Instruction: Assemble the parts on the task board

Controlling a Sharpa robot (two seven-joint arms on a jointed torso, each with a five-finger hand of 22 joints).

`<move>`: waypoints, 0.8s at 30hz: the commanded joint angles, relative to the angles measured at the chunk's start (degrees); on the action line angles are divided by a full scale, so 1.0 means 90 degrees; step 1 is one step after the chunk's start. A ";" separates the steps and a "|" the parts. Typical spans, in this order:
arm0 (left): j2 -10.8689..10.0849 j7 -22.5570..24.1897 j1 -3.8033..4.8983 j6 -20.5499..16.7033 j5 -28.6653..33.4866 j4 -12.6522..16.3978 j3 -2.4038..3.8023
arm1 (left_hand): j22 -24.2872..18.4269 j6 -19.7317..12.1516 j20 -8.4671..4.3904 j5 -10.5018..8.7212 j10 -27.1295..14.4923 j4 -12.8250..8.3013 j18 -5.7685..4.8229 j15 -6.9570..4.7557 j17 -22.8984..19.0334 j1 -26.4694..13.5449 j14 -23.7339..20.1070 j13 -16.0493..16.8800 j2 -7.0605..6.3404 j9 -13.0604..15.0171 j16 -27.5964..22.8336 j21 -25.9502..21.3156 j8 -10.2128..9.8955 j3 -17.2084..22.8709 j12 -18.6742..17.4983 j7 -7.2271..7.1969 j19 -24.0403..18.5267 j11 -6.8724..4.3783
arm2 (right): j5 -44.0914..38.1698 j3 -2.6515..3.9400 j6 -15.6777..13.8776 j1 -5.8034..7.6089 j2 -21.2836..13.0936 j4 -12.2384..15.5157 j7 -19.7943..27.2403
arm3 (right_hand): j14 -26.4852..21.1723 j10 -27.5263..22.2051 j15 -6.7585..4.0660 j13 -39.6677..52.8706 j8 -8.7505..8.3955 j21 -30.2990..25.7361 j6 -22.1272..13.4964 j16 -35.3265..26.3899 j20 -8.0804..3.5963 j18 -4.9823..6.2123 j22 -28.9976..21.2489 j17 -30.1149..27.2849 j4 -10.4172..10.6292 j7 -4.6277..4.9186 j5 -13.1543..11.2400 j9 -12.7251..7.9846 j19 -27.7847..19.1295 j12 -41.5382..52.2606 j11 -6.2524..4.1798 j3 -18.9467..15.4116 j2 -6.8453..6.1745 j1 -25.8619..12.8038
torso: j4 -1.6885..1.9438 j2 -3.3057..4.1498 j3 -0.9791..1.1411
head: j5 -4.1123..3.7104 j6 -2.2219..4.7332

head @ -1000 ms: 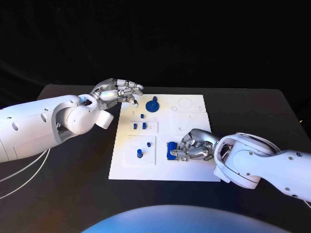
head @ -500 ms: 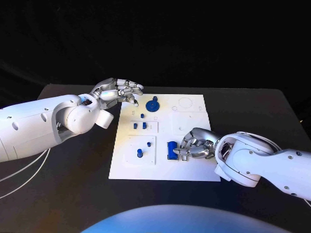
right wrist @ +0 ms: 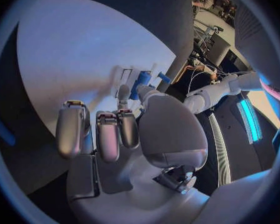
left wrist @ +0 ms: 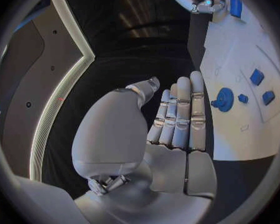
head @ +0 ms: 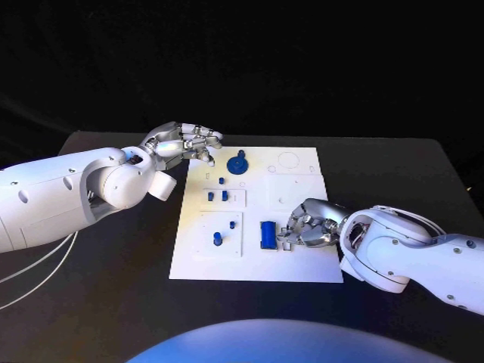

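The white task board (head: 299, 185) lies mid-table. On it sit a blue gear (head: 237, 164), three small blue pieces (head: 218, 196), two blue pegs (head: 224, 232) and an upright blue block (head: 267, 234). My right hand (head: 311, 225) hovers just right of the block, fingers curled closed. In the right wrist view the blue block (right wrist: 142, 84) stands just past the thumb, over the board (right wrist: 71, 59). My left hand (head: 185, 141) hangs over the board's far left corner, fingers loosely bent and holding nothing. The left wrist view shows the gear (left wrist: 224, 98) and the board (left wrist: 236, 129) beyond my left hand (left wrist: 177, 119).
The black table (head: 111, 295) extends on all sides of the board. My left forearm (head: 57, 193) crosses the table's left side, and my right forearm (head: 427, 257) covers its near right side. White cables (head: 24, 283) trail at the near left.
My right hand has drawn back to the right off the blue block, which now stands uncovered on the board. The left hand has stayed put.
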 commanded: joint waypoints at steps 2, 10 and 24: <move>0.0006 0.0031 -0.0001 0.0091 0.0017 0.0013 0.0003 | -0.0009 -0.0050 0.0027 0.0005 -0.0036 0.0017 0.0027 0.0017 -0.0006 -0.0015 -0.0047 -0.0001 0.0047 -0.0010 0.0023 -0.0017 0.0030 -0.0013 0.0033 0.0009 0.0023 -0.0002 | -0.0143 0.0002 -0.0479 0.0002 -0.0113 0.0102 0.0325 | 0.0574 0.0178 -0.0027 0.0958 0.0015 0.0000 0.0029 0.0017 -0.0025 -0.0108 0.1208 0.1238 0.0035 -0.0013 -0.0024 0.0006 0.0120 0.0000 -0.0044 0.0021 -0.0035 -0.0022 | 0.0002 -0.0003 -0.0001 | 0.0000 0.0009; 0.0007 0.0036 -0.0001 0.0088 0.0017 0.0012 0.0000 | -0.0009 -0.0050 0.0027 0.0005 -0.0036 0.0017 0.0027 0.0017 -0.0006 -0.0015 -0.0047 -0.0001 0.0047 -0.0010 0.0023 -0.0017 0.0030 -0.0013 0.0033 0.0009 0.0023 -0.0002 | 0.0514 0.0014 -0.1103 0.0230 -0.0701 0.0241 0.0862 | 0.0549 0.0060 0.0131 0.0839 -0.0517 -0.0232 -0.0542 -0.0029 0.0072 -0.0079 0.1164 0.1127 -0.0003 0.0251 0.0066 -0.0230 0.0047 -0.0159 0.0166 0.0160 -0.0227 0.0151 | -0.0006 -0.0012 -0.0017 | -0.0108 0.0050; 0.0050 0.0033 -0.0001 0.0080 0.0017 -0.0022 -0.0004 | -0.0009 -0.0050 0.0027 0.0005 -0.0036 0.0017 0.0027 0.0017 -0.0006 -0.0015 -0.0047 -0.0001 0.0047 -0.0010 0.0023 -0.0017 0.0030 -0.0013 0.0033 0.0009 0.0023 -0.0002 | 0.0596 0.0005 -0.0423 0.0573 -0.1767 -0.0130 0.0830 | 0.0548 -0.0031 0.0235 0.0749 -0.0816 -0.0181 -0.0384 -0.0029 0.0206 -0.0083 0.1191 0.1131 0.0125 0.0334 0.0031 -0.0369 0.0066 -0.0272 0.0262 -0.0022 -0.0287 -0.0016 | -0.0026 -0.0029 -0.0014 | -0.0362 0.0084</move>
